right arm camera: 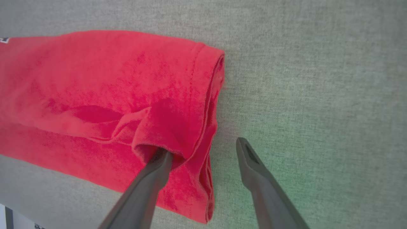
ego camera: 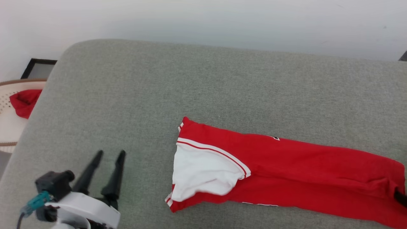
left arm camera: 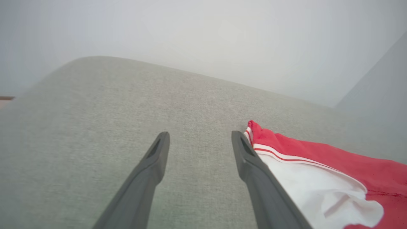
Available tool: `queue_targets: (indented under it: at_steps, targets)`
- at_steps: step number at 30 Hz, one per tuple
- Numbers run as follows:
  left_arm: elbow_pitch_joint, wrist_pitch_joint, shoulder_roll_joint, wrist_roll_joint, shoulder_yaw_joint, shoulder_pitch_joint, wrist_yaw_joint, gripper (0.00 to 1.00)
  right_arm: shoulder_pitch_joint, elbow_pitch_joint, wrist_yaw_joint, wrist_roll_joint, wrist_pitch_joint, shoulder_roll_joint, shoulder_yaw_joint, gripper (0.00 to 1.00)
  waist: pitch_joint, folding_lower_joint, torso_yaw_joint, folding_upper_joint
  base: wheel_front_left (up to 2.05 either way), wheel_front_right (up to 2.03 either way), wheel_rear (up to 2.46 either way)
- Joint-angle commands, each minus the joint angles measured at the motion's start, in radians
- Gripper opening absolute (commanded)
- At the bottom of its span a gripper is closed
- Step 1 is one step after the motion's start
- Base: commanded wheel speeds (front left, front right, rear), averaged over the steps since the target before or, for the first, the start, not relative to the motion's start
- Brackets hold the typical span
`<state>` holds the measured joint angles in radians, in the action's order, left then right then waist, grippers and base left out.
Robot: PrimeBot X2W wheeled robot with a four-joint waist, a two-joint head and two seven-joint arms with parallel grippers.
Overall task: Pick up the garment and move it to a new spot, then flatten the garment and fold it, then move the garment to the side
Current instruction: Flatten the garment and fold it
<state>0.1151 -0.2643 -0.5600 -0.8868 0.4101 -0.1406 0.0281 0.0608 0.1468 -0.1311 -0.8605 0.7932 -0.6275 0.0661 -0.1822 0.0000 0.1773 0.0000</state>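
The garment lies folded into a long red strip on the grey surface, with a white sleeve and striped trim on top at its left end. A sliver of the black number shows at its far edge. My left gripper is open, left of the sleeve end and apart from it; in the left wrist view the left gripper has bare grey between its fingers and the garment just to the right. My right gripper is open at the garment's hem, one finger tucked under a red fold, the other on the grey surface.
Beyond the grey surface's left edge, a plain red cloth bundle rests on a pale round woven piece. A dark frame leans by the white wall. Wide bare grey lies behind and left of the garment.
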Motion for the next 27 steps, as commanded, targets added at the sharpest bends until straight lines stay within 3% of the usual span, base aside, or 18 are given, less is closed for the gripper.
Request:
queue_targets:
  at_steps: [1, 7, 15, 16, 17, 18, 19, 27]
  targets:
    - [-0.011, 0.001, 0.015, 0.061, -0.036, 0.013, 0.008, 1.0, 0.024, 0.012, 0.001, 0.01, 0.014, 0.013, 0.015, 1.0, 0.0, 0.0, 0.006, 0.0, 0.0, 0.0, 0.0]
    - [-0.044, 0.001, 0.086, 0.257, -0.167, 0.038, -0.014, 1.0, 0.094, 0.071, 0.001, 0.069, 0.099, 0.066, 0.039, 1.0, -0.007, 0.0, 0.012, 0.0, 0.0, 0.0, 0.0]
    - [0.013, 0.001, 0.18, 0.361, -0.227, 0.036, -0.085, 1.0, 0.135, 0.131, 0.001, 0.158, 0.201, 0.149, 0.016, 1.0, -0.037, 0.0, 0.025, 0.0, 0.0, 0.0, 0.0]
    - [0.019, 0.001, 0.193, 0.369, -0.235, 0.028, -0.092, 1.0, 0.133, 0.133, 0.0, 0.17, 0.207, 0.156, 0.007, 0.4, -0.042, 0.0, 0.027, 0.0, 0.0, 0.0, 0.0]
    - [0.028, 0.001, 0.205, 0.373, -0.241, 0.025, -0.1, 1.0, 0.129, 0.135, 0.0, 0.172, 0.221, 0.164, -0.001, 0.08, -0.046, 0.0, 0.028, 0.0, 0.0, 0.0, 0.0]
    - [0.028, 0.001, 0.205, 0.373, -0.241, 0.025, -0.1, 1.0, 0.129, 0.135, 0.0, 0.172, 0.221, 0.164, -0.001, 0.08, -0.046, 0.0, 0.028, 0.0, 0.0, 0.0, 0.0]
    - [0.04, 0.001, 0.211, 0.384, -0.247, 0.024, -0.106, 1.0, 0.123, 0.135, 0.0, 0.172, 0.235, 0.17, -0.013, 0.0, -0.049, 0.0, 0.03, 0.0, 0.0, 0.0, 0.0]
    - [0.08, 0.001, 0.256, 0.444, -0.304, 0.025, -0.144, 1.0, 0.095, 0.105, 0.0, 0.167, 0.241, 0.171, 0.034, 0.0, -0.05, 0.0, 0.023, 0.0, 0.0, 0.0, 0.0]
